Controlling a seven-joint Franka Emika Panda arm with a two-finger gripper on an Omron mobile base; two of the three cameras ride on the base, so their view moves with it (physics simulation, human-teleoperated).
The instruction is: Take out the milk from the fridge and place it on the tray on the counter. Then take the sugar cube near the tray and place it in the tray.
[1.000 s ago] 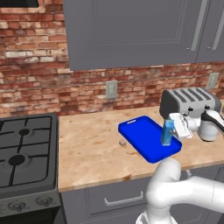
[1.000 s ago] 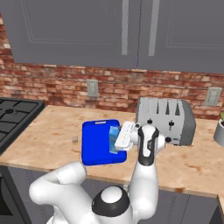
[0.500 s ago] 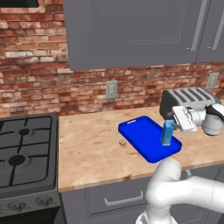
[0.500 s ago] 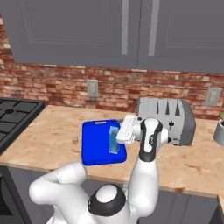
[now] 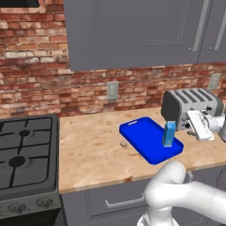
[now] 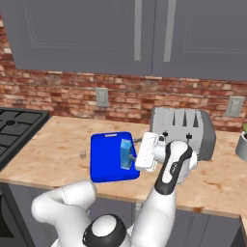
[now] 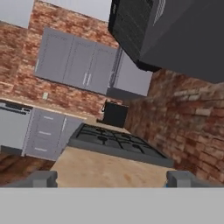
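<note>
The light-blue milk (image 5: pixel 169 133) (image 6: pixel 127 154) stands upright on the blue tray (image 5: pixel 145 140) (image 6: pixel 107 159), at the tray's end nearest the toaster. My gripper (image 5: pixel 194 128) (image 6: pixel 137 155) (image 7: pixel 112 179) hovers just right of the carton, apart from it, open, with nothing between its fingertips (image 7: pixel 41 178). The sugar cube (image 5: pixel 124 144) (image 6: pixel 82 154) lies on the wooden counter (image 5: pixel 88 150) (image 6: pixel 53 149), a little left of the tray. The fridge is out of view.
A grey toaster (image 5: pixel 192 106) (image 6: pixel 185 129) stands right behind my hand, against the brick wall. A black gas stove (image 5: pixel 24 159) (image 6: pixel 12 128) (image 7: pixel 116 142) borders the counter on the left. Grey wall cabinets (image 5: pixel 132 31) hang above. A pot (image 6: pixel 242 144) sits at the far right.
My gripper has drawn back to the right, away from the milk. The carton stays standing on the tray and the sugar cube has not moved.
</note>
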